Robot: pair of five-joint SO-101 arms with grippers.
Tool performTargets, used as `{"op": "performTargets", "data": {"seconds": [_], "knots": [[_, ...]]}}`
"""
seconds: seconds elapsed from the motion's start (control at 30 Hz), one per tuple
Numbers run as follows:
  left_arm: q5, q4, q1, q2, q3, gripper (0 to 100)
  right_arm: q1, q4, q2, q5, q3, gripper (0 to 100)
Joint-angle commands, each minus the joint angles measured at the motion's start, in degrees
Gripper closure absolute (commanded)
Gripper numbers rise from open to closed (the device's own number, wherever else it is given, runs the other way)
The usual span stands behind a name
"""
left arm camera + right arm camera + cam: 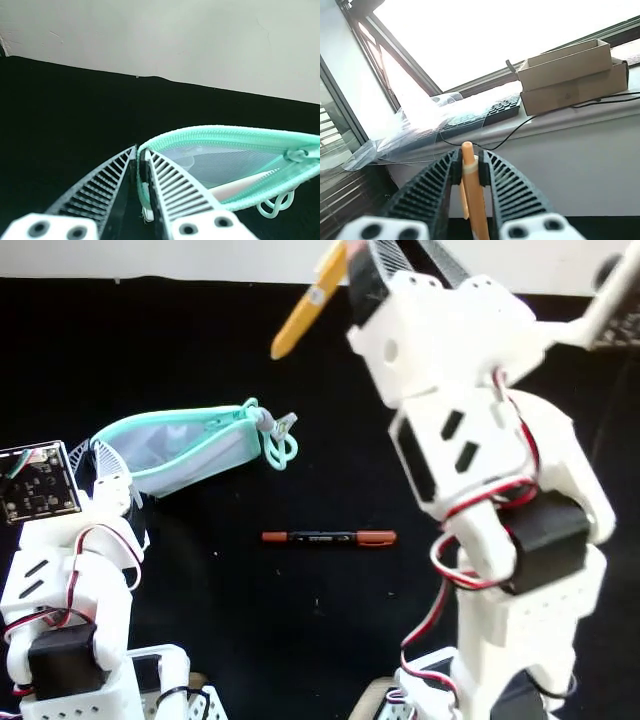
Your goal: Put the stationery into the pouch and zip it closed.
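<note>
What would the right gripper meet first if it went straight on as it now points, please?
Nothing close: the right gripper is shut on the orange pen, and its way looks free up to the white wall below the windowsill, though depth is unclear.

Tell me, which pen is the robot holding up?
The orange-yellow pen, clamped in the right hand and raised; the dark marker with red-brown ends lies on the black table.

- 2 white plastic arms: left arm (70, 590) at lower left of the frame, right arm (480, 440) at right, each with a black servo block (545, 540).
- Red, white and black cables (452, 575) loop along both.
- Dark circuit board (38, 485) at the left edge.
- Left hand (139, 150): 1 grey and 1 white ribbed finger.
- Right hand (467, 150): 2 black ribbed fingers on white bases with screw holes.
</note>
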Motion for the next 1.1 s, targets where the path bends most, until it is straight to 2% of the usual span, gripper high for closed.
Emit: {"op": "performTargets", "data": {"seconds": [0.0,0.4,1.07], "knots": [[0.18,0.09,-0.31,0.66,1.98,99,-1.80,-1.71,1.98,-0.62,-1.63,99.1],[0.18,0.09,-0.31,0.66,1.98,99,-11.74,-4.09,13.93,-0.35,0.48,99.1],[0.18,0.35,-0.48,0.92,1.98,99,-13.93,-5.49,24.57,-0.35,-1.80,99.1]]}}
